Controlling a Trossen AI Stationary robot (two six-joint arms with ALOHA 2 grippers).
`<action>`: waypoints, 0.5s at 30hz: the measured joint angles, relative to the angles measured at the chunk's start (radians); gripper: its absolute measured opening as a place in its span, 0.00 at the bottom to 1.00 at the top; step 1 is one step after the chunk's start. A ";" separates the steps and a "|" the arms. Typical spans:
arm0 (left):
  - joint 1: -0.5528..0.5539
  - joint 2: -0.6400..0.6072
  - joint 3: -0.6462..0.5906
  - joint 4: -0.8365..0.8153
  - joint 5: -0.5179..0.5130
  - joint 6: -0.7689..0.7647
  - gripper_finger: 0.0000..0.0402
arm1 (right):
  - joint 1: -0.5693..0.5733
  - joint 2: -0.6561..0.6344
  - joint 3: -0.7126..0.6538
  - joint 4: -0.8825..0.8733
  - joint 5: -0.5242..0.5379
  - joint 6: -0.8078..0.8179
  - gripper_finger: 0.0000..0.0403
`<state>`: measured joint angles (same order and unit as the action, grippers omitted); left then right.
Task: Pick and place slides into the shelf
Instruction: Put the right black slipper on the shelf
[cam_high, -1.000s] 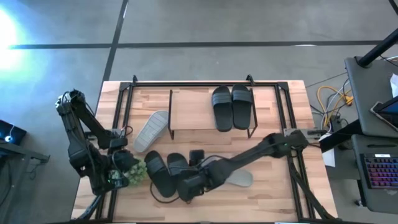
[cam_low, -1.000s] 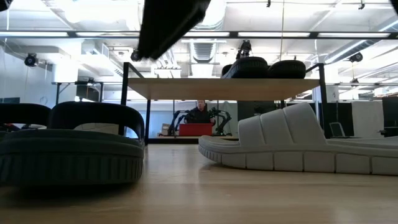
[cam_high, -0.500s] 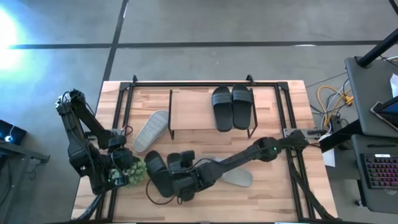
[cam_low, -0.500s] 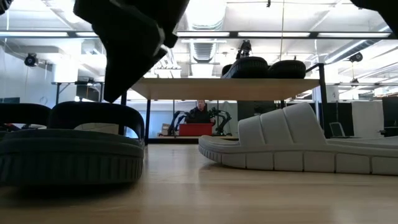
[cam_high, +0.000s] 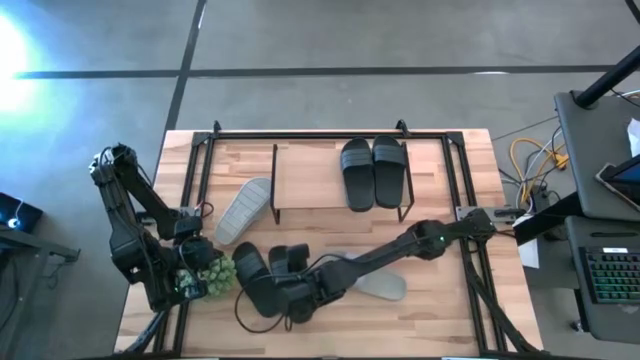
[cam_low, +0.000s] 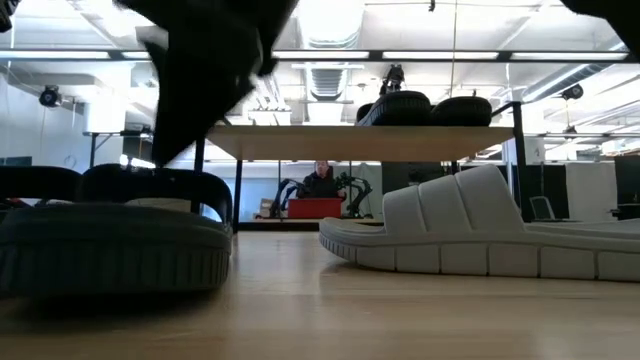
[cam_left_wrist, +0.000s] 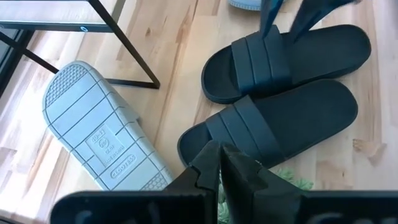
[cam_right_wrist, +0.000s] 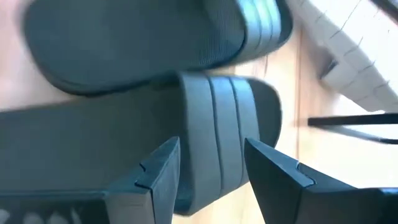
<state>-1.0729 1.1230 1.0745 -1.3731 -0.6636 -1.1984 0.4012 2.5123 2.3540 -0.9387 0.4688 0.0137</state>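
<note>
Two black slides (cam_left_wrist: 273, 93) under right gripper (cam_right_wrist: 208, 168) – jaws spread, empty; left gripper (cam_left_wrist: 219, 163) closed.

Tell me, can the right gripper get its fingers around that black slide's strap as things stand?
Probably yes: the right gripper is open, its fingers straddling the black slide's strap, nothing gripped.

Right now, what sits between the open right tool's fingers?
The right wrist view shows the strap of a black slide in the gap between the right tool fingers, which are not yet closed on it.
</note>
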 joint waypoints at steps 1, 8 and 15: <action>0.000 0.000 0.000 0.000 0.000 0.000 0.00 | 0.001 -0.008 0.001 0.003 0.000 0.000 0.43; 0.000 0.000 -0.003 -0.001 0.000 0.000 0.00 | 0.001 -0.015 -0.006 0.007 0.000 0.015 0.43; 0.000 0.000 -0.004 -0.001 0.000 0.000 0.00 | -0.005 -0.005 -0.041 0.045 -0.001 0.037 0.43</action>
<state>-1.0729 1.1233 1.0706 -1.3739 -0.6632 -1.1984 0.3962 2.5074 2.3130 -0.8932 0.4683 0.0509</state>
